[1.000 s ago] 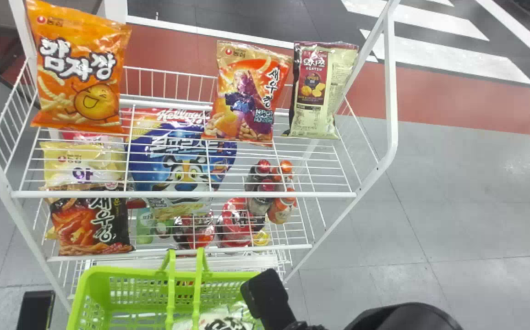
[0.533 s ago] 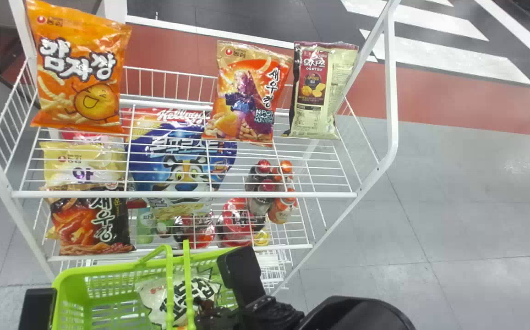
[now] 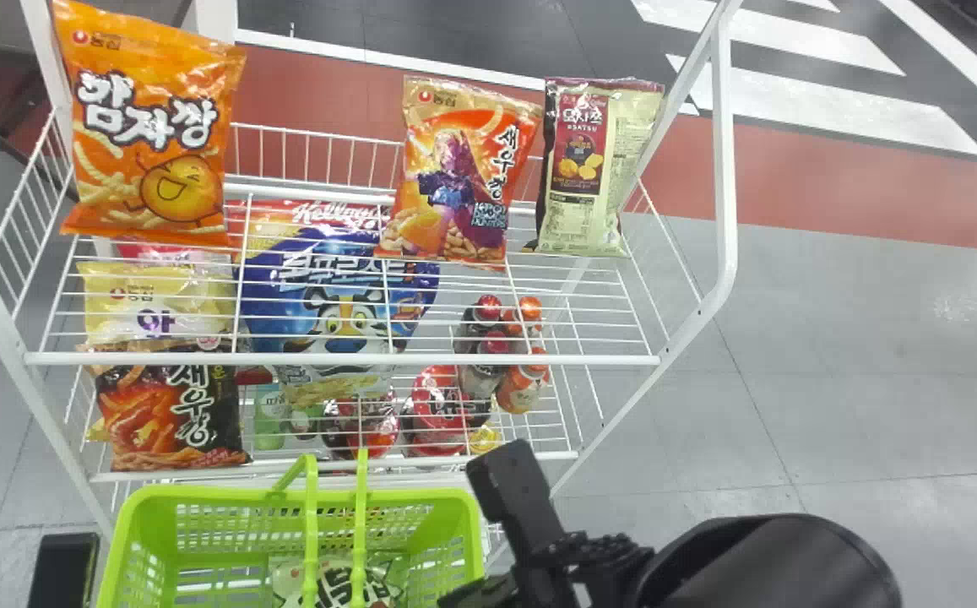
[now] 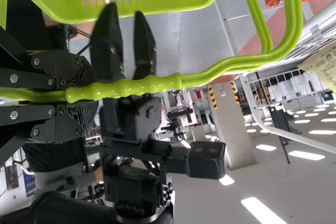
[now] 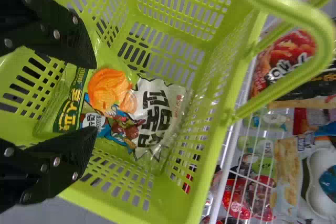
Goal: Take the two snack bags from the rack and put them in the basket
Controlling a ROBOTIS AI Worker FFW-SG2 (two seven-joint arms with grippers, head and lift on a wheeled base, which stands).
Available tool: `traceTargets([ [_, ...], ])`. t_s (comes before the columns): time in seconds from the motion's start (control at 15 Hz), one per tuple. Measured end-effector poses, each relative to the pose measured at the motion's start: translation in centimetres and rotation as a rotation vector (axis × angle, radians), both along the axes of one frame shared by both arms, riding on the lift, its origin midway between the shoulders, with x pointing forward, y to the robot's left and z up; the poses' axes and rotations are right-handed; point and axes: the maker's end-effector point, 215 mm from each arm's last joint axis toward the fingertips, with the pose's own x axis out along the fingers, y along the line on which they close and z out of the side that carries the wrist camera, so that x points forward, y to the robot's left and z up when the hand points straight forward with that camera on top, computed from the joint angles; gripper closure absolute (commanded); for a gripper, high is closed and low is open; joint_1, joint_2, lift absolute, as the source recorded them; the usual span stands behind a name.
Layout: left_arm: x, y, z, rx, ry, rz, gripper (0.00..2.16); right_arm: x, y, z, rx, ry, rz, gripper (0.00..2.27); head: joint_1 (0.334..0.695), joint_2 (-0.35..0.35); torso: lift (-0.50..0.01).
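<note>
The green basket (image 3: 290,492) is in front of the rack (image 3: 344,359), with a white-and-green snack bag (image 3: 344,581) lying inside. My left gripper (image 3: 64,570) is at the lower left; in the left wrist view the left gripper (image 4: 88,96) is shut on the basket's handle (image 4: 152,85). At the basket's right side is my right gripper (image 3: 484,589). In the right wrist view, the right gripper (image 5: 95,95) is open above the basket (image 5: 215,98), nothing between its fingers, the bag (image 5: 149,111) below. Upper shelf: orange bag (image 3: 150,127), orange-red bag (image 3: 458,173), cream-and-maroon bag (image 3: 589,169).
Lower in the rack stand a yellow bag (image 3: 159,304), a black-and-red bag (image 3: 171,414), a blue cereal bag (image 3: 336,287) and several bottles (image 3: 496,355). White uprights (image 3: 723,169) frame the rack. Grey floor (image 3: 876,380) lies to the right.
Over the last half second my right arm has shifted right from above the basket to its right side. The basket, tilted before, sits more level, its right rim lower in the head view.
</note>
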Motion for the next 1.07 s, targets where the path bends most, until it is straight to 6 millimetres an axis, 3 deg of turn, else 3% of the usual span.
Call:
traceTargets([
  [0.27, -0.3, 0.2, -0.7, 0.013, 0.004, 0.005, 2.14, 12.4, -0.8, 6.3, 0.057, -0.443, -0.095, 0.07, 0.695, -0.296, -0.011],
  [0.47, -0.6, 0.2, -1.0, 0.018, 0.006, -0.004, 2.14, 19.4, -2.2, 10.4, 0.096, -0.677, -0.174, 0.04, 0.695, -0.285, -0.011],
  [0.67, -0.8, 0.1, -1.0, 0.016, 0.008, -0.011, 2.14, 25.0, -3.6, 13.5, 0.130, -0.856, -0.216, 0.04, 0.695, -0.285, -0.011],
  [0.87, -1.2, 0.3, -1.3, 0.022, 0.012, -0.017, 2.14, 29.0, -5.0, 15.7, 0.139, -0.989, -0.267, 0.06, 0.695, -0.287, -0.011],
  [1.07, -1.4, 0.3, -1.2, 0.023, 0.012, -0.019, 2.14, 32.6, -5.7, 16.1, 0.137, -1.030, -0.304, 0.07, 0.695, -0.284, -0.011],
])
